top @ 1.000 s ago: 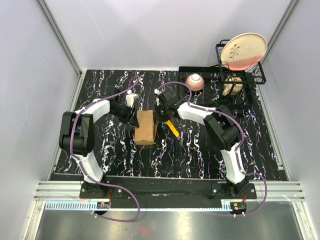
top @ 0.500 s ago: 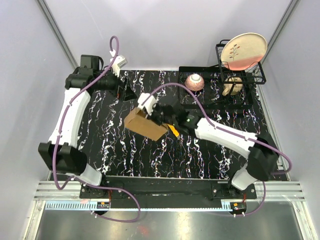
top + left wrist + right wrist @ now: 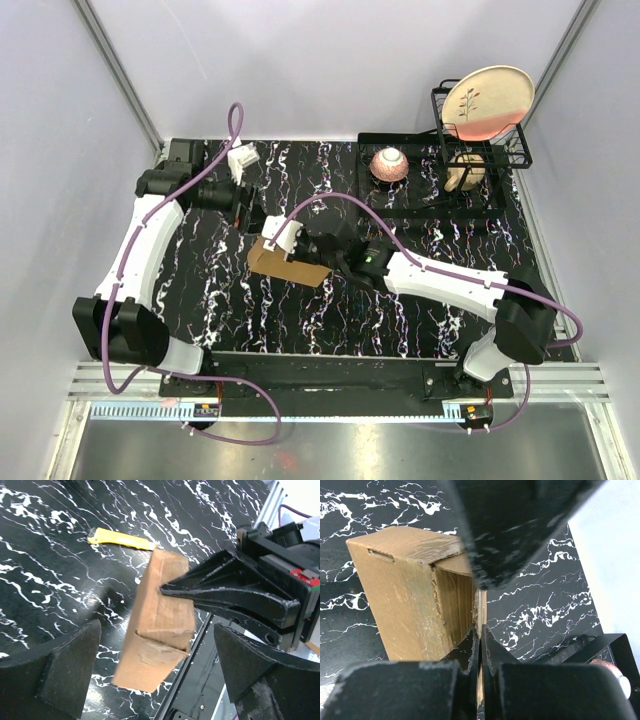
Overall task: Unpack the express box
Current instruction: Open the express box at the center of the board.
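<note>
The express box, plain brown cardboard, sits left of the table's middle, one end open with a loose flap. My right gripper is shut on a thin side wall of the box at the open end, its fingertips pressed together on the cardboard. My left gripper is open and empty, just behind and left of the box. In the left wrist view the box hangs tilted between the wide-apart left fingers, apart from both of them, with the right gripper's fingers on it.
A yellow utility knife lies on the black marbled table beyond the box; the right arm hides it from above. A pink bowl and a black dish rack holding a plate stand at the back right.
My left arm let go of the box, swung up and back left, then came down toward it again. My right arm reached left and turned and tilted the box in its grip.
</note>
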You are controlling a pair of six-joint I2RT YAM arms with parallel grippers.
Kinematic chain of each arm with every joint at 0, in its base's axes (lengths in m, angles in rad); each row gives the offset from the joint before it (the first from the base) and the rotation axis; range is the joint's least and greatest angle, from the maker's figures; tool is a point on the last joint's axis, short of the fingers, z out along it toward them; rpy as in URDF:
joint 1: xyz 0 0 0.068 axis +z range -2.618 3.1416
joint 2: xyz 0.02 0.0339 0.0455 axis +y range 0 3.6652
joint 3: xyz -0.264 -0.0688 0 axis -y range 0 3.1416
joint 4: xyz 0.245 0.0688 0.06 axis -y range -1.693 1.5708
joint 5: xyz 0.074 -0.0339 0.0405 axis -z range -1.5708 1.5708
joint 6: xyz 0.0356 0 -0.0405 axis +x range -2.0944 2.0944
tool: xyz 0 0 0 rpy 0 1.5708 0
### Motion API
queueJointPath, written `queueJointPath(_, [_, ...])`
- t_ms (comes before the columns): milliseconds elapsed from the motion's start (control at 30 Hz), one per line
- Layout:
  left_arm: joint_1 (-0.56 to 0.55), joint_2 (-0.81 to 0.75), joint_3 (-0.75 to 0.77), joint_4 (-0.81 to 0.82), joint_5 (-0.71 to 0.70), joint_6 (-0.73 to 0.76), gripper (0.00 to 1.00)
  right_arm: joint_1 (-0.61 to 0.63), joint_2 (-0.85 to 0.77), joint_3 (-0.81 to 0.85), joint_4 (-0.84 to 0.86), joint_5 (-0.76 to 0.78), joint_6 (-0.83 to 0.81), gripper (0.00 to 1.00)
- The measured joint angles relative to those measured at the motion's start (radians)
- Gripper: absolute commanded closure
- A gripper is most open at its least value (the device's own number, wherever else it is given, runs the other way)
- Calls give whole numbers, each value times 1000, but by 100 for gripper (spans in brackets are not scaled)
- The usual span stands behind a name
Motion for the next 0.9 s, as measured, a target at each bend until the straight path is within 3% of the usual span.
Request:
queueJointPath(300, [-47,-19,-87,-40,36,110,5,1,0,-6,31,15,-13,100])
queueJointPath(567, [-79,-22,-110,-39,-64,230,6,13,0,-21,36,-8,-12,100])
queueJointPath(900, [-138,-57,-73,-47,-169,334,15,43,0,-43,38,-20,0,100])
